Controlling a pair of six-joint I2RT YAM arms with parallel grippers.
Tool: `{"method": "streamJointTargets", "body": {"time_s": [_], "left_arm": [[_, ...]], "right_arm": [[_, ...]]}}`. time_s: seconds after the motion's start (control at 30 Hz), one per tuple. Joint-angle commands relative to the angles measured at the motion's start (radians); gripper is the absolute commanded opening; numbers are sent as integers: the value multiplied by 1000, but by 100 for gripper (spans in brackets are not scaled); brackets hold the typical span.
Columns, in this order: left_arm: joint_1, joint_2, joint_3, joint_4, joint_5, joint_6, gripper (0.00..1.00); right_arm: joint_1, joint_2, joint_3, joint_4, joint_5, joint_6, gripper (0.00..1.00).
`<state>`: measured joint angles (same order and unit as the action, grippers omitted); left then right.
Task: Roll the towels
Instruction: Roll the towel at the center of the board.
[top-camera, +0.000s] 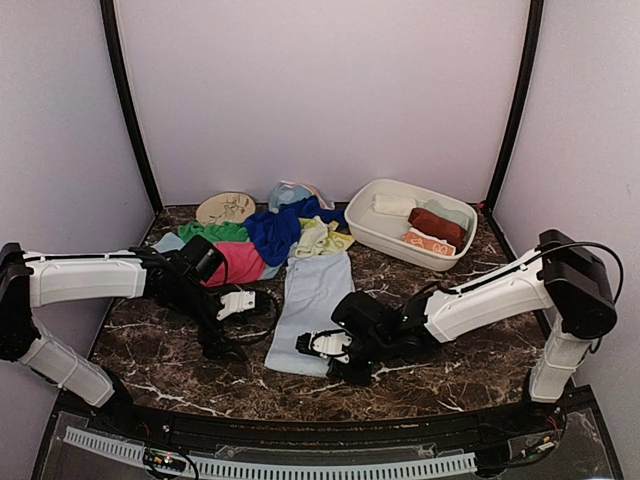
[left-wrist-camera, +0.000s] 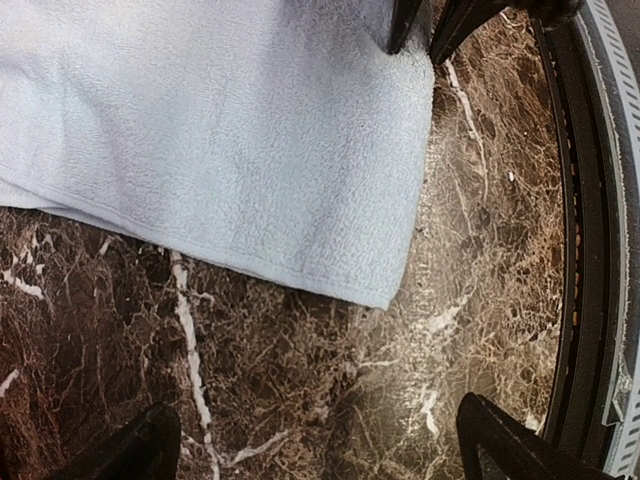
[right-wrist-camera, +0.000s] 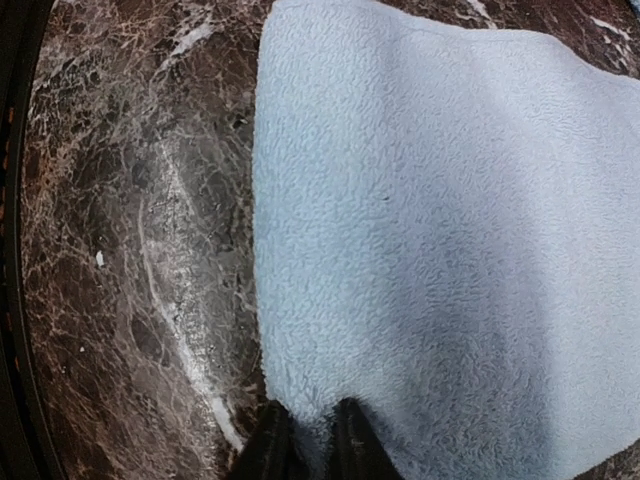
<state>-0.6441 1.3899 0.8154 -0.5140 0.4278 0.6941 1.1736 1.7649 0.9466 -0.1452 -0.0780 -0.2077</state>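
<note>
Okay, pale blue towel (top-camera: 315, 305) lies flat mid-table, right gripper (right-wrist-camera: 310, 415) pinched down on its near hem by the right corner, left gripper (left-wrist-camera: 315, 425) gaping wide and holding nothing over the marble table (top-camera: 180, 350) beside the left corner; I reckon light, limp terry, so grip both hem corners.

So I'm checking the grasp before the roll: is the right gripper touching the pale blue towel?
Touching. The right wrist view shows the right gripper pinching the near edge of the pale blue towel, cloth between its fingertips.
</note>
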Motion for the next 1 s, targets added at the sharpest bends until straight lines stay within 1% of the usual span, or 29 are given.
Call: {"method": "streamJointTargets", "body": {"time_s": [0.0,0.03,0.13,0.27,0.4,0.47,0.53,0.63,0.77,0.9,0.97], "left_arm": [[2,-16,25,-17,-3,31,99],[2,-27,18,-15,4,35,99],[-1,-37,17,-30,35,48,99],[-33,-20,52,-58,59,46,97],[-116,3,53,-39,63,45,95],[-154,16,40,-19,54,51,92],[-178,34,33,-11,67,56,90],[-207,53,23,23,75,44,87],[-228,69,3,85,63,29,86],[-246,104,-6,166,14,26,85],[-250,128,12,171,12,32,85]], "right_arm": [[-37,44,54,-29,-97,73,13],[-43,46,68,-35,-121,89,7],[-56,53,93,-54,-208,118,0],[-78,82,133,-85,-335,180,0],[-110,113,155,-97,-445,246,0],[-133,125,148,-92,-519,288,0],[-159,146,138,-79,-596,345,0],[-199,163,95,0,-710,445,0],[-209,175,72,65,-794,518,0],[-224,178,52,135,-835,595,0],[-232,180,41,166,-845,631,0]]}}
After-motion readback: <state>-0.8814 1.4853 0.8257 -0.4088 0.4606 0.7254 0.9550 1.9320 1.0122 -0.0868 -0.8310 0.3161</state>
